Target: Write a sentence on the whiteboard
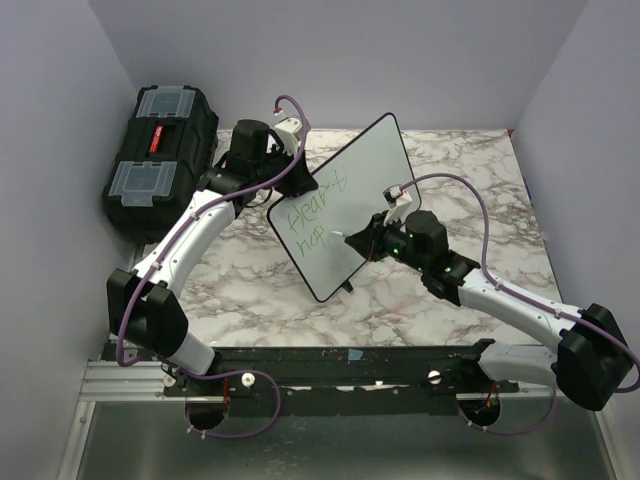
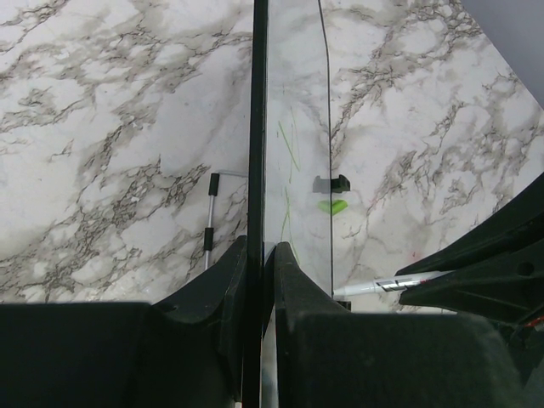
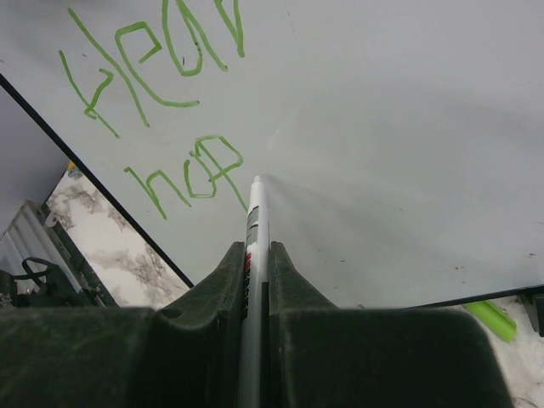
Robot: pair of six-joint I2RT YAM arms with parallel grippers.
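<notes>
**Q:** Green sentence [image 1: 312, 220] from the top view: how does it look to you?

**A:** You have two lines on the lower left part of the whiteboard [image 1: 360, 175], the upper starting with a capital H. The rest is bare white with a thin black edge. The board stands tilted on edge over the marble table [image 1: 250, 290], well right of the black toolbox [image 1: 160, 160]. Your left gripper [image 1: 285, 175] pinches its upper left edge.

**Q:** And the left wrist?

**A:** You see the board edge-on, a dark line running straight up from between the fingers, which are clamped on it. A green cap [image 2: 332, 206] lies on the marble beyond.

**Q:** Right wrist?

**A:** Your right gripper [image 3: 257, 263] is clenched on a white marker [image 3: 255, 212]. Its tip sits at the board face, just right of the lower line. Whether it touches, I cannot tell. The strokes are bright, thick and uneven.
</notes>
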